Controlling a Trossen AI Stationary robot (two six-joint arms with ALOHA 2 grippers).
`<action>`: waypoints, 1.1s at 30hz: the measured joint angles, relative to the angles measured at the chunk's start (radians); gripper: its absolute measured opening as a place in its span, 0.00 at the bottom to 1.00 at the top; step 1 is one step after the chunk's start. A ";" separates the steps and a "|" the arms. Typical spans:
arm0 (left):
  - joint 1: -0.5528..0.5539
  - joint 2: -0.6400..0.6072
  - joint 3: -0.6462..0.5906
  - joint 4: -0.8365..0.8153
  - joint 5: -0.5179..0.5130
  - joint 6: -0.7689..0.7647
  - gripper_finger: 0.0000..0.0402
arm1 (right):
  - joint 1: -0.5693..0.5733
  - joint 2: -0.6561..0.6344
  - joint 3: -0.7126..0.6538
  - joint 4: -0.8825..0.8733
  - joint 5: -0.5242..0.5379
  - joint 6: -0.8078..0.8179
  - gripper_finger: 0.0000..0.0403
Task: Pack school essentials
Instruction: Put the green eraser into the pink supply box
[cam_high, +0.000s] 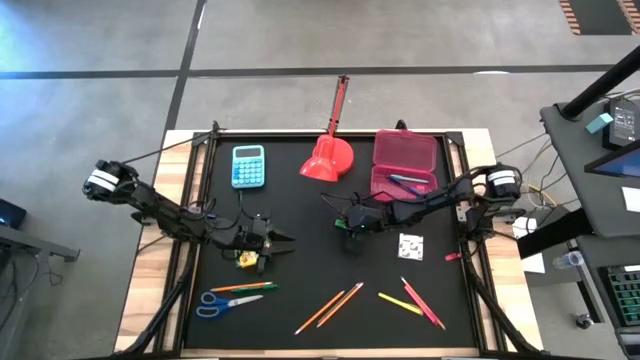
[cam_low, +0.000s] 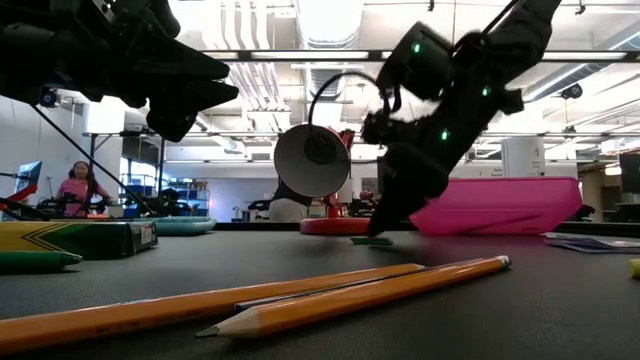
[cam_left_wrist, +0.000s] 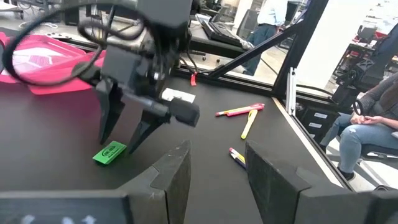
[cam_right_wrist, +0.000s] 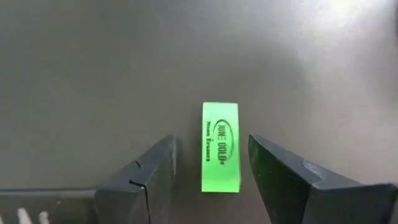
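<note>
My right gripper (cam_right_wrist: 211, 144) is open and points down, one finger on each side of the small green piece (cam_right_wrist: 220, 148), which lies flat on the black mat; gaps show on both sides. The same piece shows under the gripper (cam_left_wrist: 124, 127) as a green piece (cam_left_wrist: 110, 153). My left gripper (cam_high: 280, 240) hovers open beside the yellow-green crayon box (cam_high: 248, 261). The blue-handled scissors (cam_high: 225, 303), orange pencils (cam_high: 330, 308), a yellow pencil (cam_high: 400, 303), a red one (cam_high: 425, 303) and the white speckled square (cam_high: 411, 245) lie on the mat.
An open pink case (cam_high: 405, 163) with a blue pen inside sits at the far right of the mat. A red desk lamp and a light-blue calculator (cam_high: 248, 165) lie near the far edge. People sit beyond the table (cam_left_wrist: 364, 118).
</note>
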 joint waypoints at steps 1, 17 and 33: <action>0.000 0.000 0.000 0.000 0.000 0.000 0.33 | 0.000 0.014 0.000 0.015 0.000 0.002 0.48; -0.001 0.000 0.000 -0.002 -0.006 -0.002 0.33 | -0.002 0.051 0.002 0.042 -0.002 0.027 0.26; 0.000 0.000 -0.001 -0.002 -0.008 -0.006 0.33 | -0.003 -0.046 0.011 -0.131 -0.007 0.043 0.15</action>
